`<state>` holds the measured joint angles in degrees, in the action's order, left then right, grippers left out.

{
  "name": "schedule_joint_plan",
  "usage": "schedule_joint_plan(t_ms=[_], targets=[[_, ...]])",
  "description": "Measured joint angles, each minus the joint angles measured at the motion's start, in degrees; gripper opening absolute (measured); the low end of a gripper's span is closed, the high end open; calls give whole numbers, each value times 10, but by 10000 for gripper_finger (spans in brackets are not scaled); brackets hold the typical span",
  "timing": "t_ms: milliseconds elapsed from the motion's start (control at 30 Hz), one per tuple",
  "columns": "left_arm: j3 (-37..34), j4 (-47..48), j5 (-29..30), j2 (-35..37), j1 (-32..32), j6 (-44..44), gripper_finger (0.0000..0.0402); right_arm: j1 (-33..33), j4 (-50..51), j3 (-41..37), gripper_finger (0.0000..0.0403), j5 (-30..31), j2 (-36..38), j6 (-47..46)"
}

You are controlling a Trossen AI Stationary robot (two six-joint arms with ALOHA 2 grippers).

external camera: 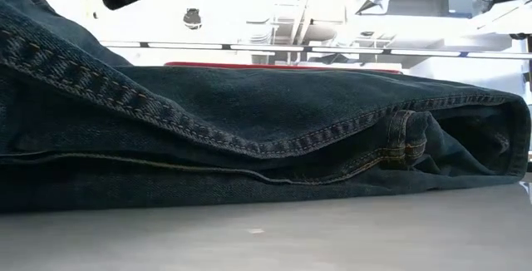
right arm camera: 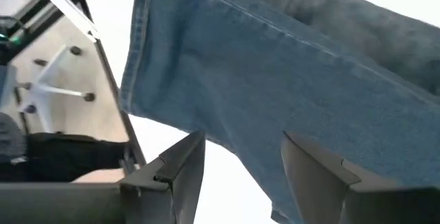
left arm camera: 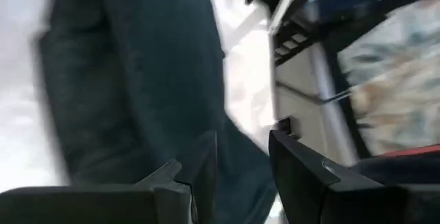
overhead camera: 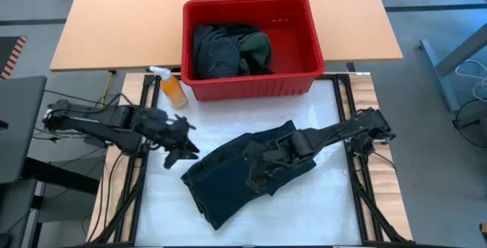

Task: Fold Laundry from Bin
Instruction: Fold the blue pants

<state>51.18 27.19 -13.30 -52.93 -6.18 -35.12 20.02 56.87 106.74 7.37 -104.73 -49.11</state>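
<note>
While 1 folded pair of dark blue jeans (overhead camera: 228,176) lies on the white-covered surface (overhead camera: 319,210) toward its near edge, the rest of the laundry (overhead camera: 228,50) sits heaped inside the red bin (overhead camera: 300,50), which stands at the far edge of that cover, against the tan tabletop behind it. The heap shows black and dark green cloth, pressed toward the bin's left wall. A small orange spray bottle (overhead camera: 171,88) lies just beside the bin's near left corner.

The right claw (overhead camera: 262,173) is over the jeans, near their middle; in its wrist view its 2 fingers (right arm camera: 185,165) stand parted above the denim with nothing between them, so it is released. The right arm reaches in from the surface's right edge.

The left claw (overhead camera: 181,154) is at the jeans' left end, just off the cloth's edge over the white cover. Its wrist view shows 2 fingers (left arm camera: 203,159) apart with denim behind them, and no cloth is pinched between them, so it too is released.

From the low view the jeans (external camera: 249,138) fill the frame as a flat stack of layers with stitched seams, resting on the surface, and a strip of the bin's red rim (external camera: 274,66) shows beyond them.
</note>
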Motion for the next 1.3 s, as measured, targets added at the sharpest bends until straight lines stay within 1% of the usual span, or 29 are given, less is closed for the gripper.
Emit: schedule_joint_plan(t_ms=[33,67,133,200,300,367,433,533,700,800,900,1033,1133,1200,1300], targets=[[-15,-21,-10,-8,9,-10,123,1,1,0,216,5,0,8],[-30,-26,-7,-16,17,-19,123,2,1,0,216,10,0,17],[-51,-25,14,-39,34,-36,124,1,2,0,216,15,-1,39],[-62,-26,19,-62,47,-32,128,1,9,0,216,14,-1,57],[-66,-28,8,-98,57,-61,144,1,38,0,216,0,-1,66],[-66,-48,-14,-118,56,-67,161,4,57,0,216,-8,4,72],[-65,-57,-21,-140,53,-75,181,7,72,0,216,-16,9,78],[-66,-53,-30,-179,53,-95,217,18,90,0,216,-16,20,86],[-66,-68,-74,-237,41,-111,276,39,106,0,217,-4,33,89],[-65,-79,-79,-266,24,-118,298,45,116,0,217,-1,36,91],[-65,-79,-81,-295,7,-127,307,51,123,0,217,0,37,91],[-65,-111,-104,-319,-9,-125,304,55,131,0,217,5,38,91],[-65,-150,-125,-322,-10,-122,276,56,135,0,217,8,38,91],[-63,-160,-132,-317,-10,-122,238,56,136,0,217,15,38,91],[-57,-166,-139,-308,-10,-119,151,55,146,0,217,21,38,92]])
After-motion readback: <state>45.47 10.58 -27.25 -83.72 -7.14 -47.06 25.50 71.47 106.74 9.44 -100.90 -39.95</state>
